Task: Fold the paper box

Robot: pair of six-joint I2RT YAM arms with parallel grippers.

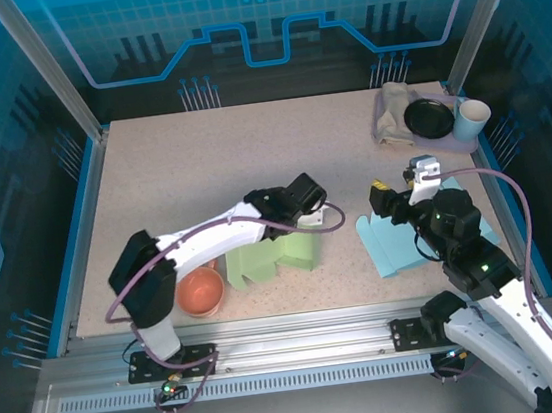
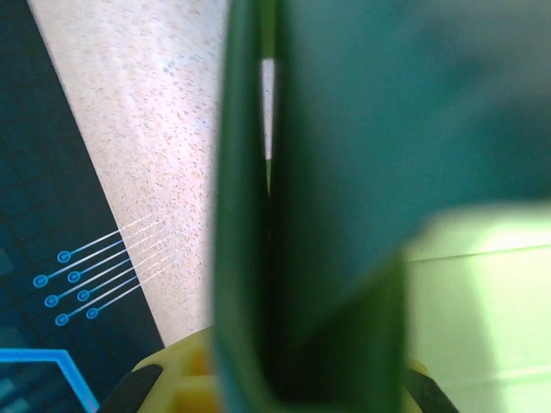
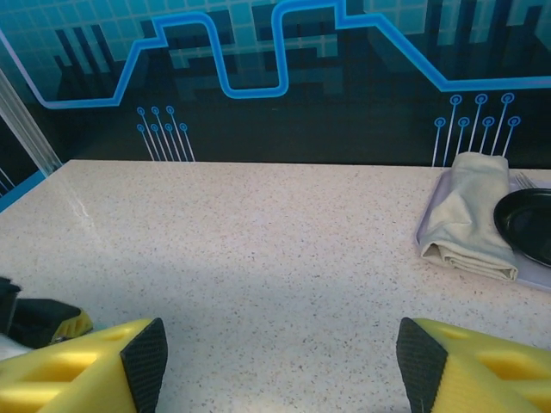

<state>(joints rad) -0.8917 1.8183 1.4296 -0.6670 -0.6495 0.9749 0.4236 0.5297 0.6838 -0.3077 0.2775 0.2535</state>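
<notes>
The green paper box (image 1: 274,256) stands partly folded on the table in front of the left arm. My left gripper (image 1: 306,201) reaches over its top right corner and is shut on a raised wall of it. In the left wrist view the green paper (image 2: 327,215) runs between the yellow fingers (image 2: 185,379), close and blurred. A flat light-blue paper sheet (image 1: 393,242) lies to the right, partly under the right arm. My right gripper (image 1: 405,187) hovers over the sheet's far edge. Its jaws stand wide open above bare tabletop, with nothing between the black pads (image 3: 145,360).
An orange bowl (image 1: 202,289) sits by the left arm's base, touching the green box's left side. At the back right a tray (image 1: 469,145) holds a folded cloth (image 3: 469,215), a black plate (image 1: 429,117) and a light-blue cup (image 1: 471,118).
</notes>
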